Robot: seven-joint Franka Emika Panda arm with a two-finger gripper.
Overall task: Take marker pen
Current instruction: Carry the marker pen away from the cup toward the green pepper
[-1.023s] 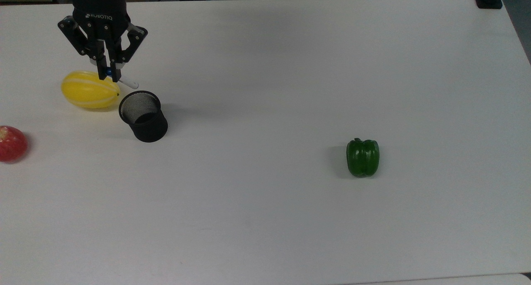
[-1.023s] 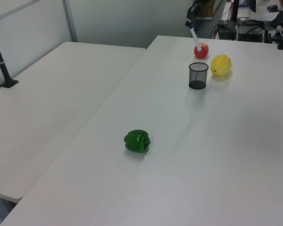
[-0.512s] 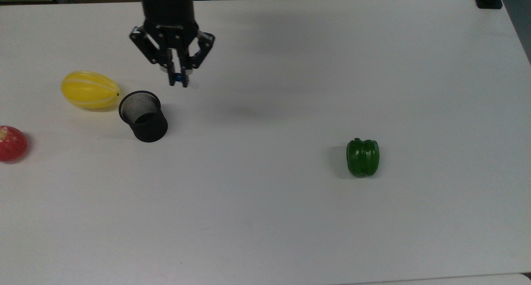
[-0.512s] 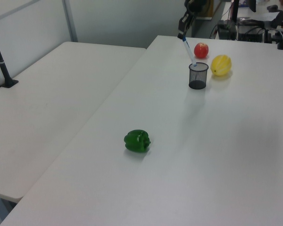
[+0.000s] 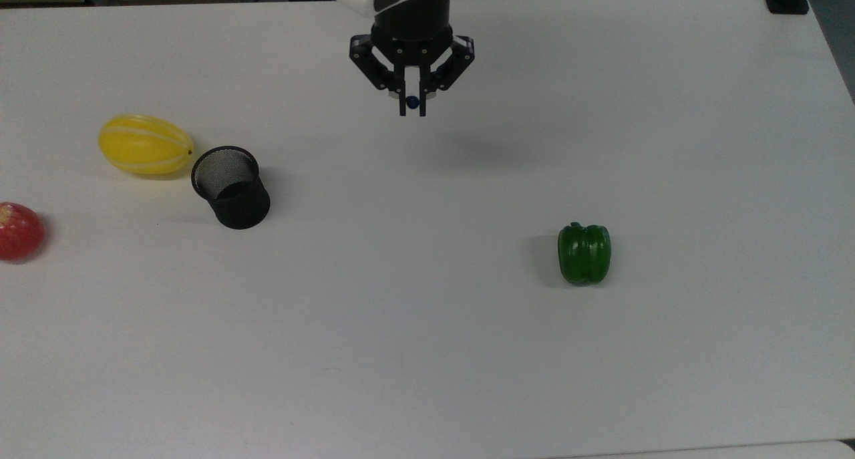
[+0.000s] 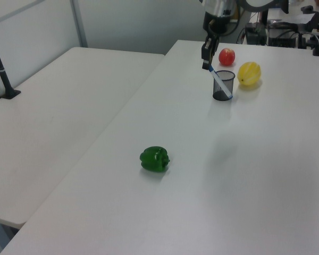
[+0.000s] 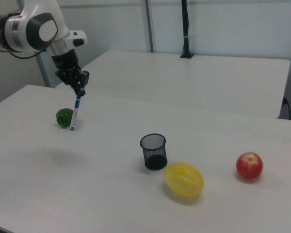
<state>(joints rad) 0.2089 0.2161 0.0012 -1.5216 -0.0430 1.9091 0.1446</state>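
Jaws: the gripper (image 5: 412, 105) has its jaws closed narrow on the blue-capped top of the marker pen (image 7: 75, 112), which hangs below them, white barrel down and a little tilted.
Marker pen: in the top view it shows as a blue dot between the fingertips; in the left view (image 6: 221, 84) its barrel slants down across the mesh cup, but it is in the air and touches nothing.
What changed: a second ago the jaws held the pen beside the yellow melon (image 5: 145, 144); half a second ago they were just past the mesh pen cup (image 5: 231, 187); now they are well toward the top view's right of both, over bare bench (image 5: 427, 352).
Height: a soft shadow on the bench below the jaws suggests the pen is carried well clear of the surface.
Near the jaws: nothing close; the cup and melon lie away on the top view's left, the red apple (image 5: 20, 231) further still.
Other side: the green bell pepper (image 5: 584, 253) sits well apart toward the top view's right and nearer the camera.
Meaning for the task: the pen looks already taken and lifted clear; what remains is likely only carrying it.
Risk: the grip is at one end, so the long barrel could swing or slip.
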